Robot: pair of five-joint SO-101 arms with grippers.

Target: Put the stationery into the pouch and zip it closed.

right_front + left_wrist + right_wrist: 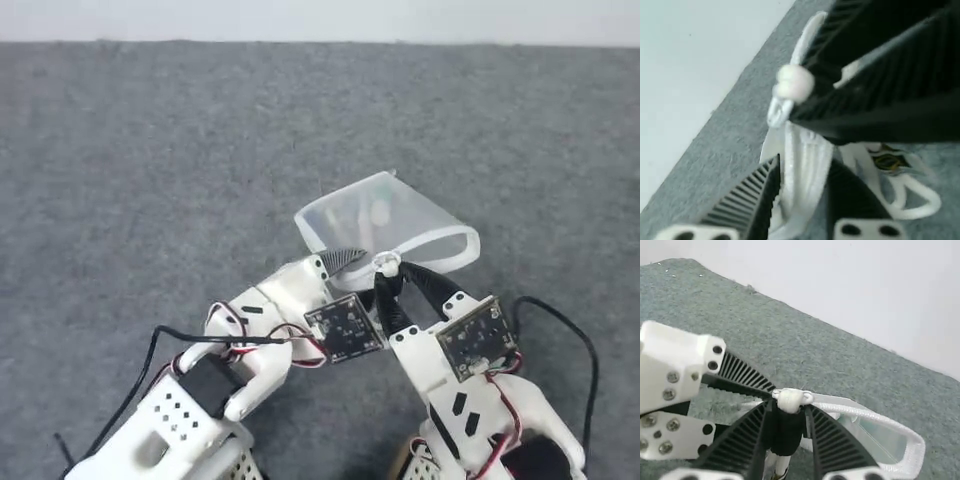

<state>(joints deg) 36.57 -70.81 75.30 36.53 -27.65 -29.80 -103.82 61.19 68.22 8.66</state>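
A translucent white pouch point(385, 220) lies mid-table with its zippered edge toward the arms. Faint shapes of stationery show through its wall. My left gripper point(345, 260) is closing on the pouch's white zipper band point(802, 165), which runs between its own fingers point(752, 197). Right beside it, my right gripper point(388, 278) is shut on the zipper pull point(790, 399), a small white bead point(795, 82). Beyond the pull, in the right wrist view, the pouch rim point(900, 440) curves away in an open loop.
Grey carpet-like table cover point(150, 180) stretches all around the pouch, ending at a pale wall point(320, 18) at the back. A black cable point(565, 325) loops beside the right arm, and another point(130, 395) trails by the left arm.
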